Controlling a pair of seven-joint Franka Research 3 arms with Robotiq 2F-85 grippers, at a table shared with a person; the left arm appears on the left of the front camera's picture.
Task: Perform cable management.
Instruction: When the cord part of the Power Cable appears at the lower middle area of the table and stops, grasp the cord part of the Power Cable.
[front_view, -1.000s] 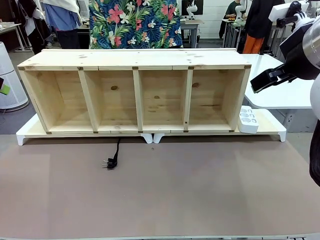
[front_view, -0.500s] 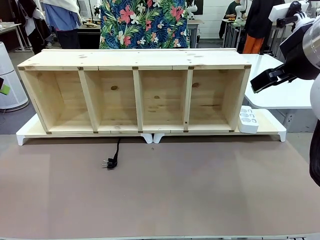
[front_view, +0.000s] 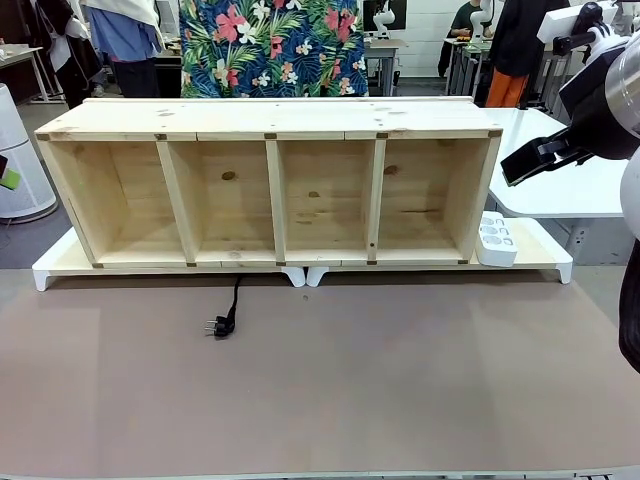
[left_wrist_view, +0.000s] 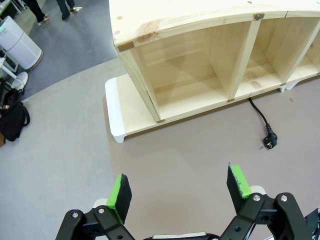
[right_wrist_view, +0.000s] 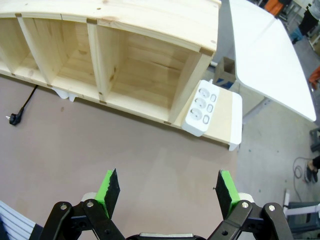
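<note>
The cable (front_view: 234, 303) is lying on the worktop (front_view: 400, 380). It is coming out from under the front edge of the shelf (front_view: 270, 130), below the second compartment from the robot's left, and running toward the robot's side. Its plug (front_view: 221, 325) is resting flat on the brown surface a little in front of the shelf, with its pins pointing to the robot's left. Nothing is touching the cable.

The left end effector (left_wrist_view: 179, 186) is hanging above the left part of the worktop. Its jaws are standing spread wide, with nothing between the green pads (left_wrist_view: 120, 192). In its wrist view the plug is lying well ahead, off toward the right-hand finger, and the shelf's left end is sitting beyond.

The right end effector (right_wrist_view: 167, 191) is hovering above the right part of the worktop, likewise fully parted and gripping nothing. Ahead of it the white strip (right_wrist_view: 201, 109) is leaning against the shelf's right end, on the pale board (front_view: 545, 250) that is carrying the shelf. The cable is showing far off at that view's left edge.

In the front view the right arm (front_view: 605, 100) is reaching in high at the right edge. The shelf's four compartments are facing the robot. A person (front_view: 270, 45) in a floral shirt is standing behind the shelf.
</note>
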